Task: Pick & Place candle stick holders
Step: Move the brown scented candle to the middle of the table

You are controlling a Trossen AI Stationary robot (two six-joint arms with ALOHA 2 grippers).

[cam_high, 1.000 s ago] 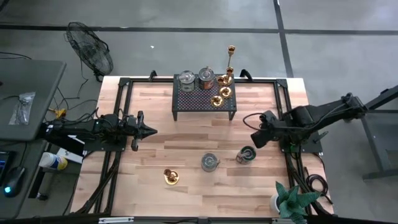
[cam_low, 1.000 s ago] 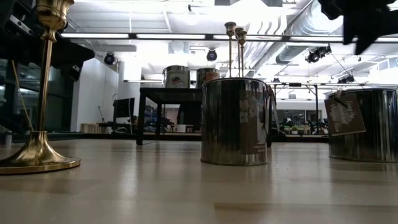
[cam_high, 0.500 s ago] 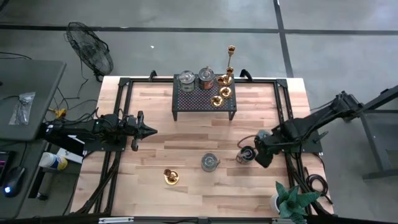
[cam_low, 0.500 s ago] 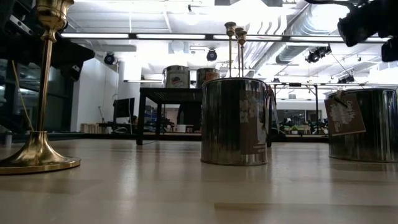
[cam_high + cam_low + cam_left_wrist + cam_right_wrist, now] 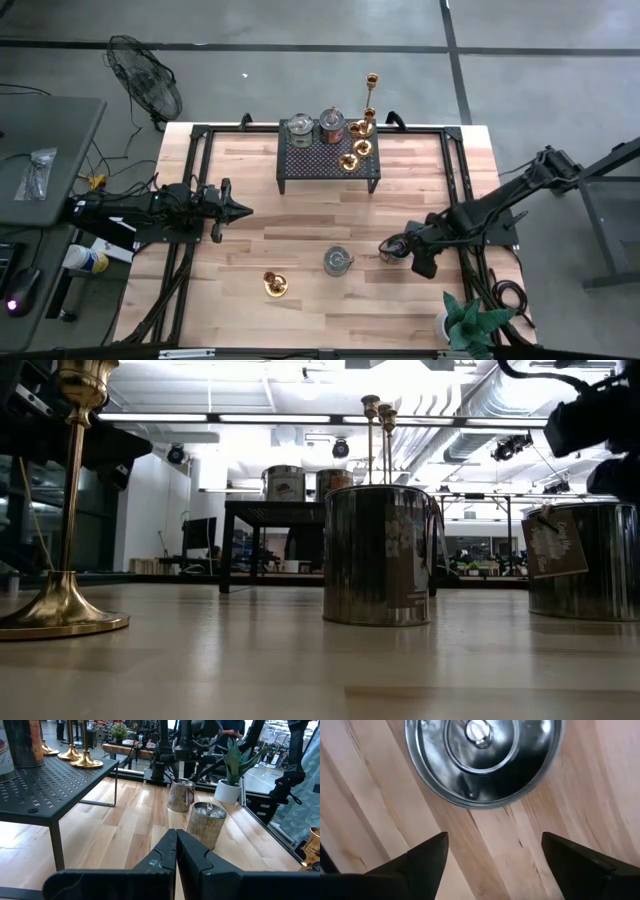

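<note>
No text or label can be read.

Two silvery cups (image 5: pixel 301 125) and three brass candlesticks (image 5: pixel 357 148), one tall and slender (image 5: pixel 371 92), stand upright on the black stand. On the bench: a brass candlestick (image 5: pixel 274 283), a silvery cup (image 5: pixel 338 261), and another cup (image 5: pixel 482 755) below the right gripper.

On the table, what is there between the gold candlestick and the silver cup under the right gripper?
Another silver cup stands between the gold candlestick and the silver cup under the open right gripper, seen in the high view.
</note>
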